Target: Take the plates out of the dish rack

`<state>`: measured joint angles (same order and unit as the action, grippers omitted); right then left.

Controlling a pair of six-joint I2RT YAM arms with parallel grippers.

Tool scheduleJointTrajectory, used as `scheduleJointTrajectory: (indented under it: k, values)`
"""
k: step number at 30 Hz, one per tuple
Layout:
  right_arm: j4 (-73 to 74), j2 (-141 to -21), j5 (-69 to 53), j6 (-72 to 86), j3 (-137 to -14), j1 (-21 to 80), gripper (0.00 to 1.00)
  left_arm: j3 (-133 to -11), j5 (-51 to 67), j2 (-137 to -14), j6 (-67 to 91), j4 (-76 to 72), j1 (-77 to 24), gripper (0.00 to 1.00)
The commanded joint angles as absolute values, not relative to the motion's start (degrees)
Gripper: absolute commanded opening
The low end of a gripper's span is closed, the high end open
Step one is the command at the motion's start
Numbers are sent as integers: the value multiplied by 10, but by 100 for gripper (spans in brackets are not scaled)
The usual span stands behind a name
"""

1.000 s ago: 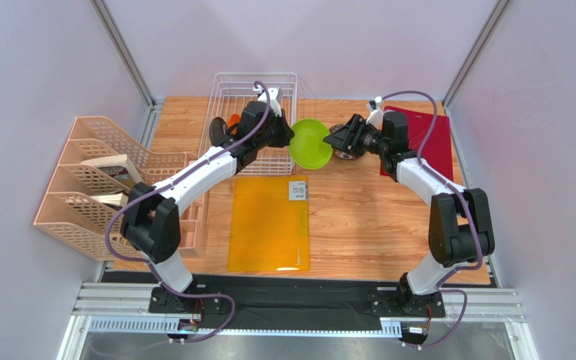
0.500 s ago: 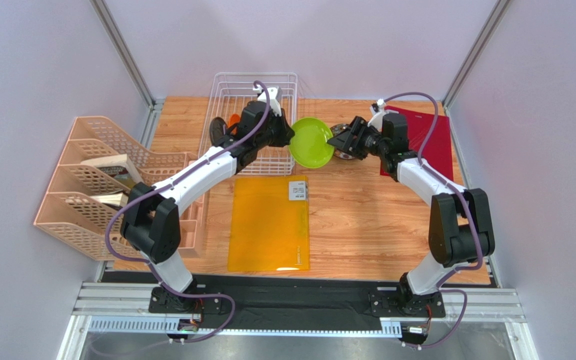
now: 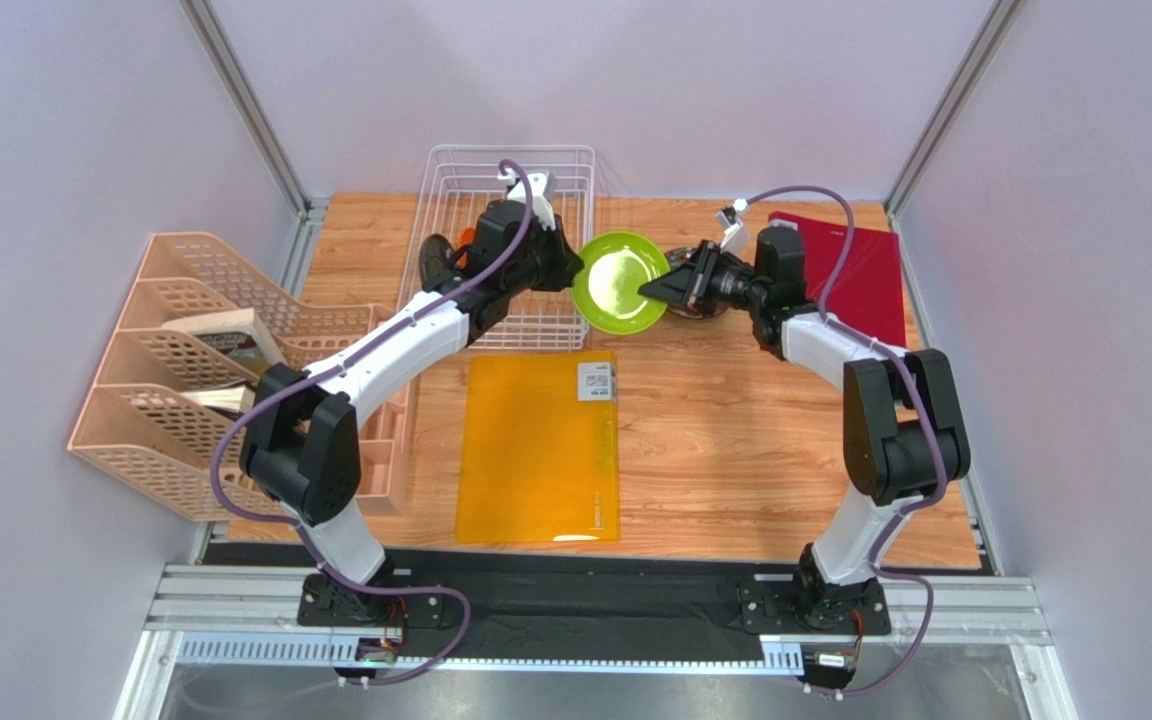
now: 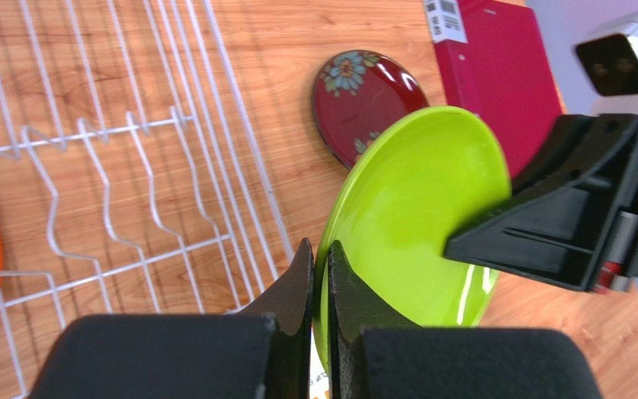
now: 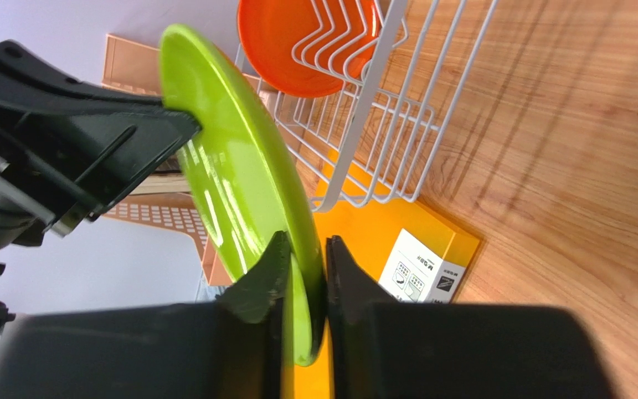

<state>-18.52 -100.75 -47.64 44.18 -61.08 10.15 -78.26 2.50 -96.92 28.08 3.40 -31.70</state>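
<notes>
The lime green plate hangs nearly level in the air just off the right side of the dish rack, clear of the wire and above the table, and it is gripped from two sides at once. The left fingers are clenched on the rim nearest the rack, pressed against both faces of the plate. The right fingers are pinched on the opposite rim, with the edge wedged between them and no gap showing. This reads as a mid-air hand-over, one arm passing the plate away from the rack to the other.

Further right of the rack, the dark red plate with its flower pattern lies flat on the table, just beside the red mat, so that one looks already unloaded. Inside the rack, the orange plate stands upright among the tines at the left side. A dark shape next to it may be the grey plate, though the left arm hides too much of it to be sure.

By my reckoning one plate is out, the second is on its way and not yet set down, and two are left in the rack, so the job is somewhat under halfway. In front of the rack lies an orange folder, and to the rack's left a beige organizer, neither involved
</notes>
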Motion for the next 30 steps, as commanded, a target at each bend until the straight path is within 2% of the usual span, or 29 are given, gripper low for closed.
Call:
scheduleJointTrajectory:
  k: [1, 3, 4, 7, 18, 30]
  values:
    - [-148, -984, -412, 395, -628, 108, 0, -784, 19, -952, 272, -2, -330, 11]
    - [-111, -973, -383, 375, -631, 100, 0, -785, 2, -951, 261, 15, -330, 34]
    - [-105, -970, -367, 374, -631, 95, 0, -781, 3, -947, 255, 22, -330, 69]
    - [-77, -974, -349, 381, -646, 62, 0, -765, -56, -929, 228, 25, -330, 99]
    - [59, -1079, -264, 345, -771, -17, 0, -726, -185, -876, 116, 27, -329, 100]
    - [101, -1215, -262, 332, -889, -27, 0, -693, -196, -846, 99, 19, -317, 100]
